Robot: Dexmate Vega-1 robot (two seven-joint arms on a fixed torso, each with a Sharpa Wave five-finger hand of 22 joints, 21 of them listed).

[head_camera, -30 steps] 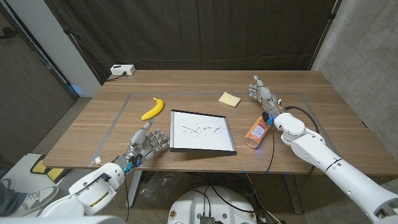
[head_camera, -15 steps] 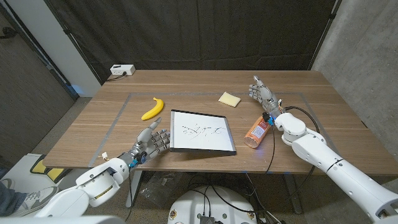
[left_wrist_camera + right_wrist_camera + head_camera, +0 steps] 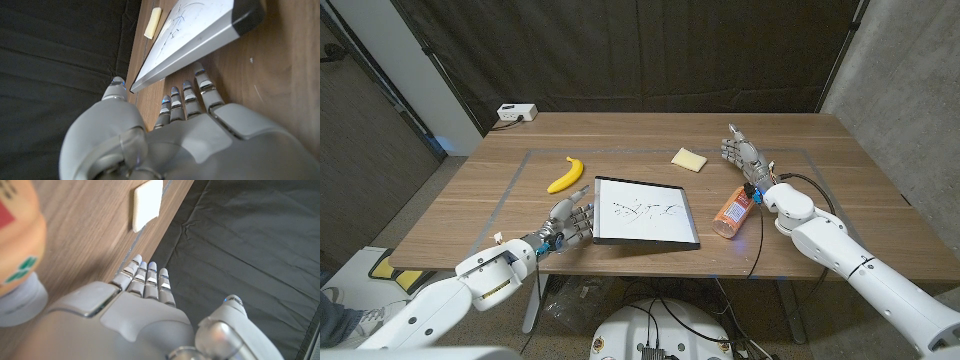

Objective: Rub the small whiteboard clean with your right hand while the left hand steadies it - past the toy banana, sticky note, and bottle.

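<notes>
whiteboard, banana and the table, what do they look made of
Whiteboard: smooth, glossy white writing face in a thin frame that looks like grey metal or plastic with dark corner caps; scribbles on it.
Banana: evenly yellow, likely moulded plastic or foam; too small to tell which.
Table: wood or wood-look laminate, matte brown with visible grain.

The wooden table carries whiteboard, banana, sponge, bottle.
</notes>
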